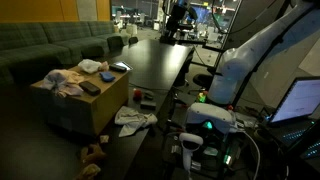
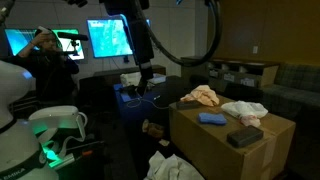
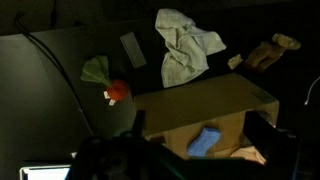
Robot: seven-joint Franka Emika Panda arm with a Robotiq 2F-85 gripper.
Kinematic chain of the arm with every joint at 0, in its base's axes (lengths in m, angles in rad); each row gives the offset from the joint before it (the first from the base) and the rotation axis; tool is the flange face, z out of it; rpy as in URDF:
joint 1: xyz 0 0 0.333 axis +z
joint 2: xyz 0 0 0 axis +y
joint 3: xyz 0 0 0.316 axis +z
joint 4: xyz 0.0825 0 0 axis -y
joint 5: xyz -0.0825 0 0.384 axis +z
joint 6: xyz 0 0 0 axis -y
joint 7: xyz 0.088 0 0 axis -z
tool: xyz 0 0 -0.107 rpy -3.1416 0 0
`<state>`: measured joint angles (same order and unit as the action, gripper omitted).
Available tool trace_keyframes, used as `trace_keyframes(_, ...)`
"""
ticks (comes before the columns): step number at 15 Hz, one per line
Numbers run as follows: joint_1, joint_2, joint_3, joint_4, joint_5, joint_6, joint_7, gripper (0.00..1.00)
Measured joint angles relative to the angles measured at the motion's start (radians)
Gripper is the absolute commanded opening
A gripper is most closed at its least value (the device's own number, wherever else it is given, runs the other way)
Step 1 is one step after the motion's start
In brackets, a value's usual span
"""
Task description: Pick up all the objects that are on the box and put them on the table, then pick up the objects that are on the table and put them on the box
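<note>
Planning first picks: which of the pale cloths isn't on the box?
The white-grey cloth, lying crumpled beside the box; the pinkish cloth and the whitish cloth lie on its top.

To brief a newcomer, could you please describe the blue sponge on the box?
Find the cardboard box on the black table. On its top, the blue sponge lies near a pinkish cloth and a black block. It alone is blue.

Counted up so far: one big tan cardboard box (image 2: 215, 150), one crumpled pinkish-white cloth (image 2: 203, 96), one rumpled white cloth (image 2: 243, 110), one spread-out white-grey cloth (image 3: 185, 45), one flat blue piece (image 2: 211, 118), at least one flat black block (image 2: 245, 136), one small red toy vegetable (image 3: 120, 90), one brown plush toy (image 3: 265, 52).
</note>
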<state>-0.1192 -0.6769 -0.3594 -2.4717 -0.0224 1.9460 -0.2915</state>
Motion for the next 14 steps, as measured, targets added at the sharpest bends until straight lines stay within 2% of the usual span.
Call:
trace_keyframes(10, 0.0, 0.0, 0.004, 0.01, 0.0, 0.001, 0.0, 1.0)
trace_keyframes(14, 0.009, 0.032, 0.048, 0.008, 0.001, 0.014, 0.002, 1.0)
